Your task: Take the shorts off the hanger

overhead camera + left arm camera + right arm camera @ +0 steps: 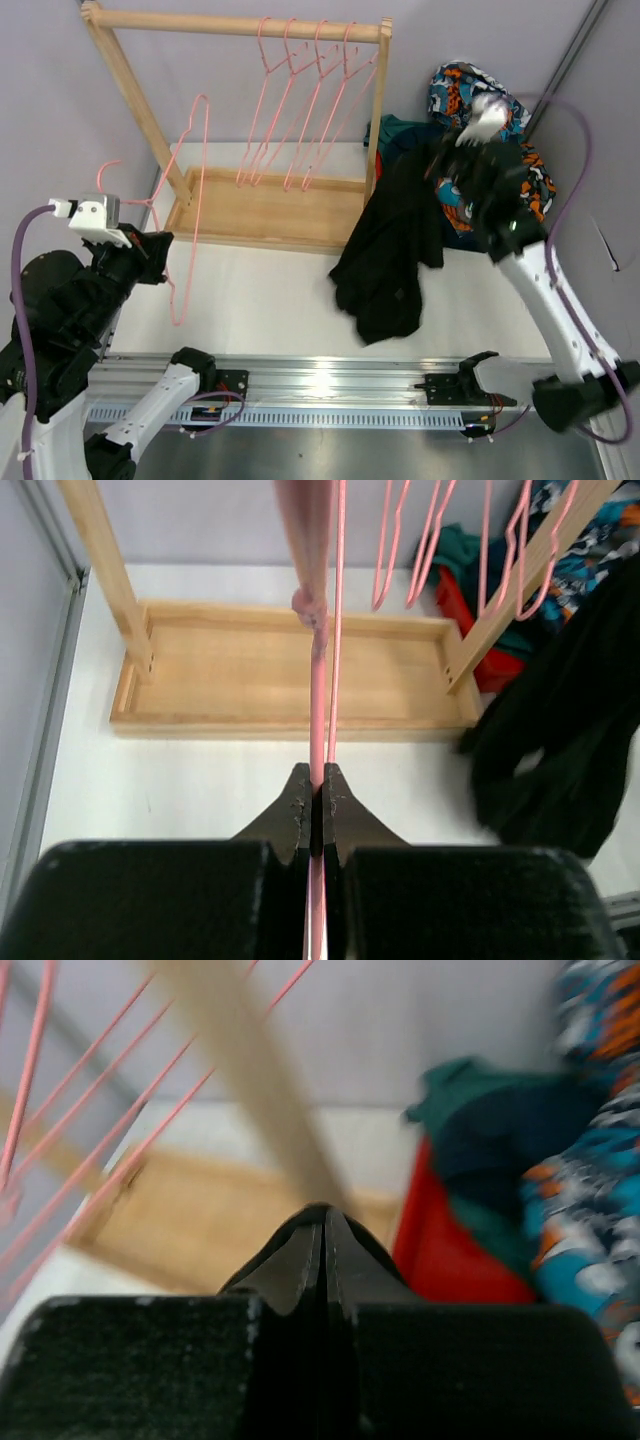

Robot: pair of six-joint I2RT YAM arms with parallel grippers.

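Observation:
My left gripper (158,242) is shut on the wire of an empty pink hanger (190,200) and holds it off the rack, left of the wooden base; the left wrist view shows the jaws (316,792) pinching the wire (318,680). My right gripper (442,165) is raised beside the rack's right post, shut on the top of the black shorts (390,250), which hang in the air above the table. These shorts also show in the left wrist view (570,740). In the right wrist view the jaws (324,1222) are pressed together with a thin black edge over the tips.
A wooden rack (240,24) holds several empty pink hangers (300,110) over its tray base (260,205). At the back right lies a pile of blue-orange-white patterned shorts (465,90), teal shorts (400,130) and black-orange-white shorts (535,185), beside something red (450,1250).

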